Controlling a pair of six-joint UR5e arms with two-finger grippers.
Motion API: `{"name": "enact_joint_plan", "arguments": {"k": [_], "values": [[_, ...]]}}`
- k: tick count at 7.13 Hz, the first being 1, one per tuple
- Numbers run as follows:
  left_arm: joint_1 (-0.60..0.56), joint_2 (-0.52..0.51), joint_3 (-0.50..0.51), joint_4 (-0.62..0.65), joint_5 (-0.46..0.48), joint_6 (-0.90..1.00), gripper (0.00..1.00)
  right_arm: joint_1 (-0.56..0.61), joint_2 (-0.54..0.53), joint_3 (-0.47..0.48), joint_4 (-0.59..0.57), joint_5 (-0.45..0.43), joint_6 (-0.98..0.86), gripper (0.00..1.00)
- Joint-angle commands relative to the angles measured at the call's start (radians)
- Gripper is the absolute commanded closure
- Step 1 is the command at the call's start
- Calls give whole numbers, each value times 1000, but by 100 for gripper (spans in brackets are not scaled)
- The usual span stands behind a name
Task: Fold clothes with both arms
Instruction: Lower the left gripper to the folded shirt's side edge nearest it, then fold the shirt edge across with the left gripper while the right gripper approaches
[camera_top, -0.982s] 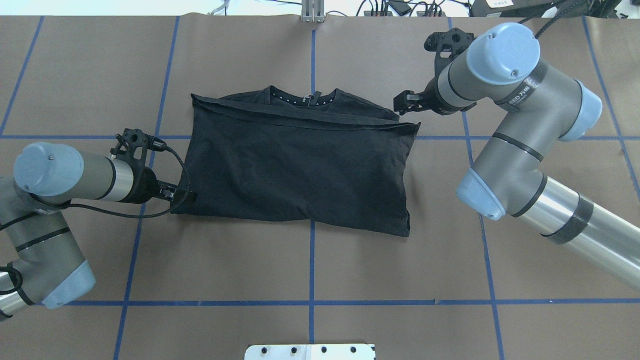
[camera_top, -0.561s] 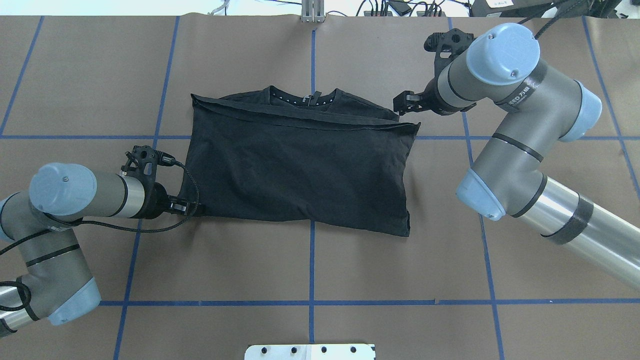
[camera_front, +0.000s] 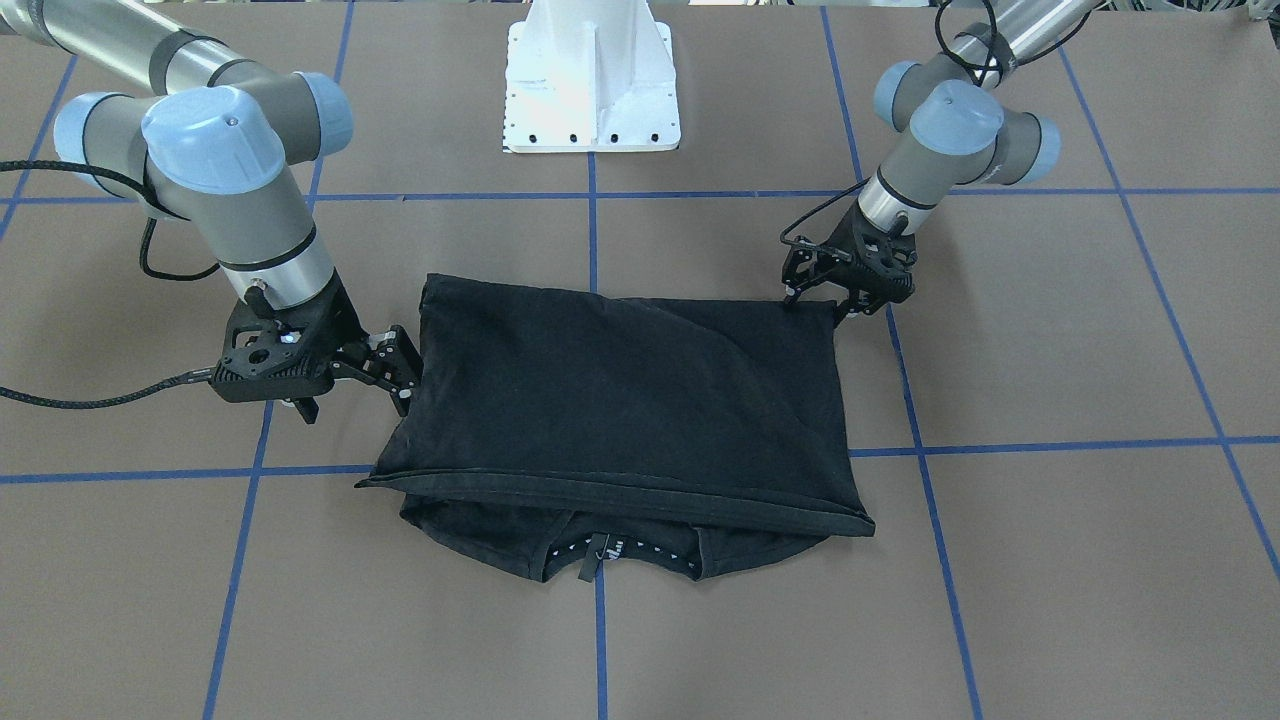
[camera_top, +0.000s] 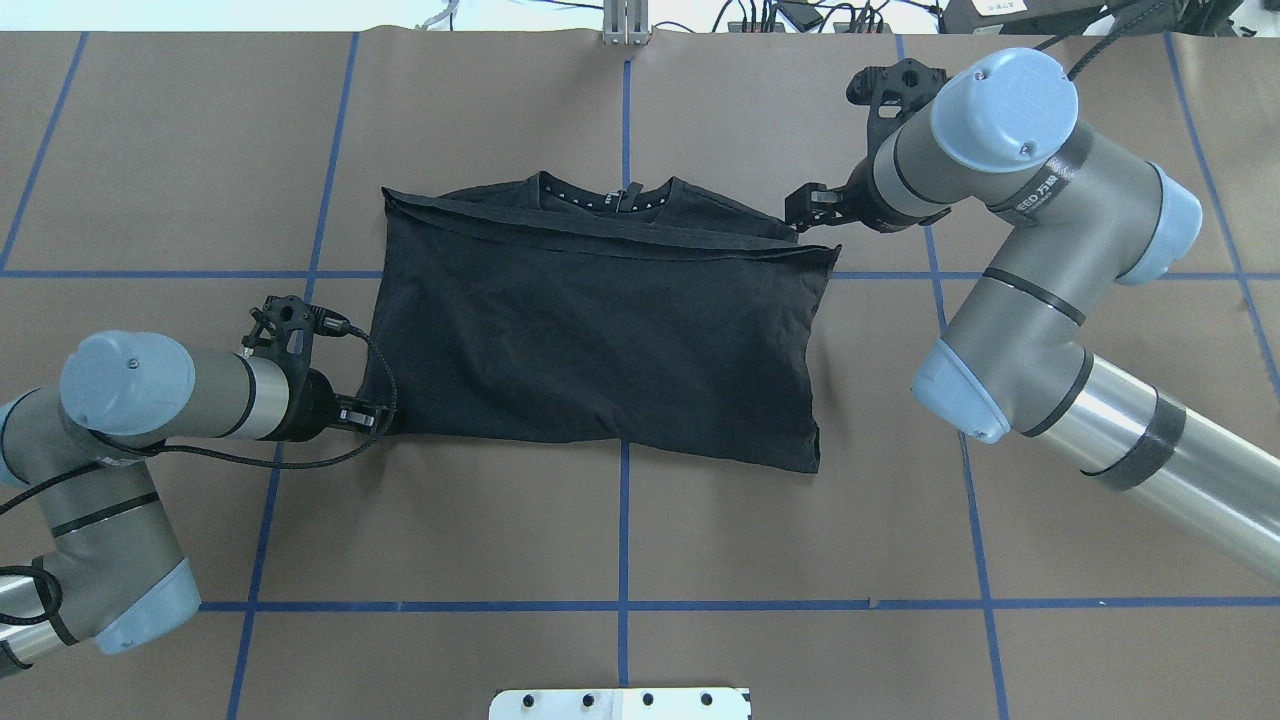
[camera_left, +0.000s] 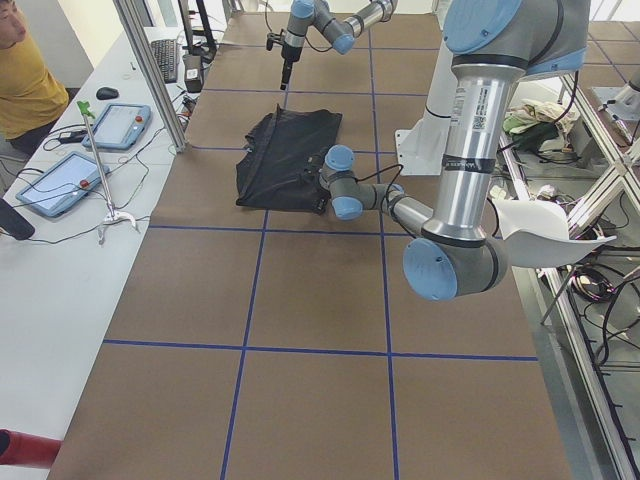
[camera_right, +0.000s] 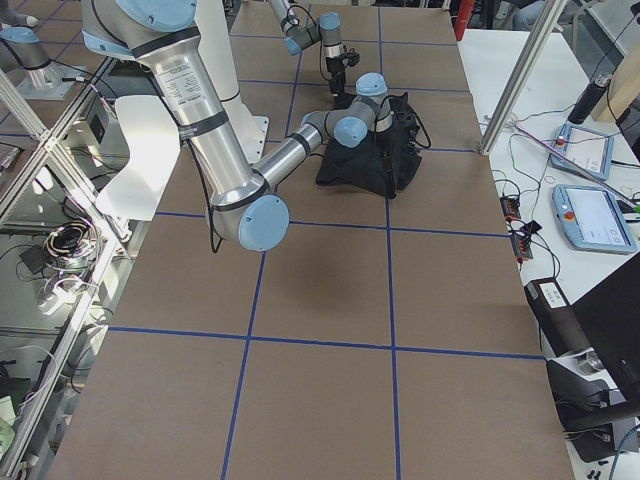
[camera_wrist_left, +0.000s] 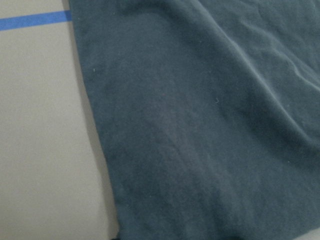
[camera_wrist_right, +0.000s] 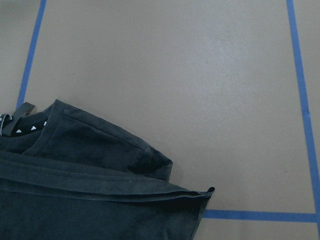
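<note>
Since a second ago the left gripper (camera_top: 372, 414) has moved down and a little sideways at the left edge of the shirt (camera_top: 600, 340). The right gripper (camera_top: 800, 208) has stayed still. There is one shirt, folded with plain black up, on the table (camera_top: 700, 550), and two arms, each with one gripper. The shirt spans between both jaws. Its near-left corner touches the left jaws, which are open, though whether they are closing cannot be told. The right jaws stand apart just beside its far-right corner.
</note>
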Motion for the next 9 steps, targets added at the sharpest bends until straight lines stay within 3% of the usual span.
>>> {"name": "enact_joint_plan", "arguments": {"k": [1,4,6,8,9], "values": [[0,0,-1,1,1,3,100,-2,-1,0,0,-1,0,0],[-26,-3,-11,7,-3,53,100,-8,0,6,0,-1,0,0],[-153,-15,43,12,-5,231,100,-11,0,8,0,-1,2,0],[-278,-140,211,13,-6,318,100,-11,2,8,0,-1,0,0],[-343,-255,364,10,-6,378,100,-14,2,8,0,-1,2,0]]}}
